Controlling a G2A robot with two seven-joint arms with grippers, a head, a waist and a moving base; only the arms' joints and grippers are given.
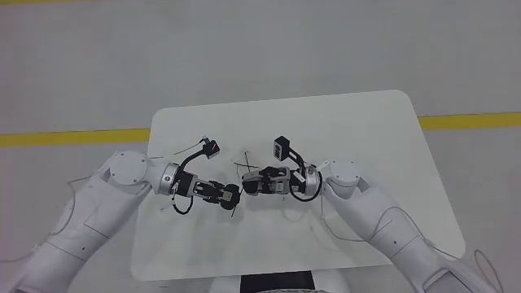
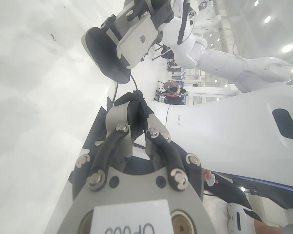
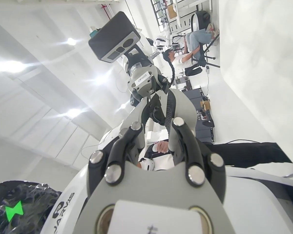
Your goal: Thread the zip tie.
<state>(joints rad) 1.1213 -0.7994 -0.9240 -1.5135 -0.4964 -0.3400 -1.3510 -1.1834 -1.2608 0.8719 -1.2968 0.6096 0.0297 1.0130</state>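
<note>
With tie held over the table, left gripper clenched on an end and right gripper still partly open, line tip to head and feed slowly, straight, without twisting

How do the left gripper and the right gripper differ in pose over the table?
The left gripper points in from the robot's left; the right gripper points in from its right. The left gripper sits nearer the robot's edge of the table, the right gripper slightly farther. Only the left gripper is shut on the zip tie; the right is still partly open. Shared: tips almost touching.
</note>
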